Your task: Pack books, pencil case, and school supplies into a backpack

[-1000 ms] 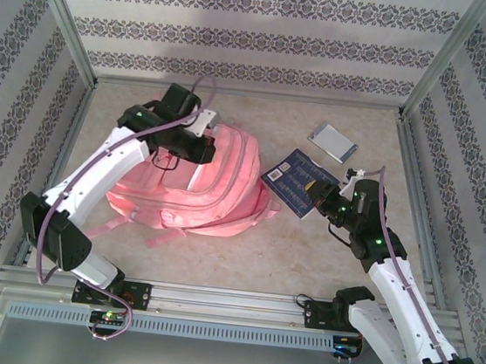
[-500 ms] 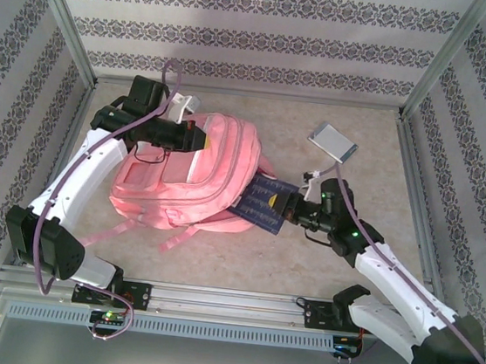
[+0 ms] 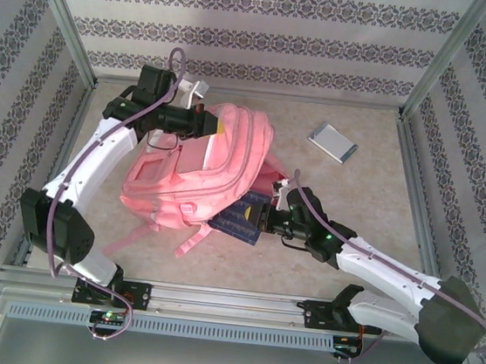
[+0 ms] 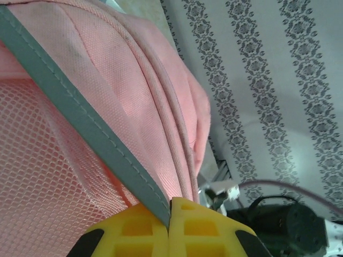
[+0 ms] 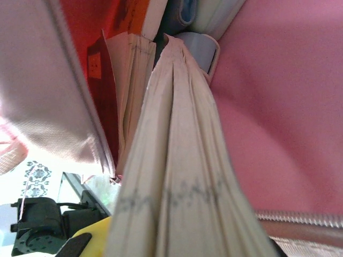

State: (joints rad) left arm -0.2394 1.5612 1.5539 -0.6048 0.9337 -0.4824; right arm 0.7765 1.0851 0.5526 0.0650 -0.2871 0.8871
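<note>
The dark navy flat book [image 3: 239, 218] sits pinched at its near end between the jaws of the right gripper [image 3: 267, 216], going edge-first into the mouth of the large pink fabric backpack [image 3: 219, 157]. The left gripper [image 4: 169, 217] has its jaws pressed together on the grey trim strip [image 4: 80, 134], lifting the bag, I judge, so the opening gapes. A grey-white notebook [image 3: 331, 141] lies unpacked, well apart, on the beige table [image 3: 373, 197].
</note>
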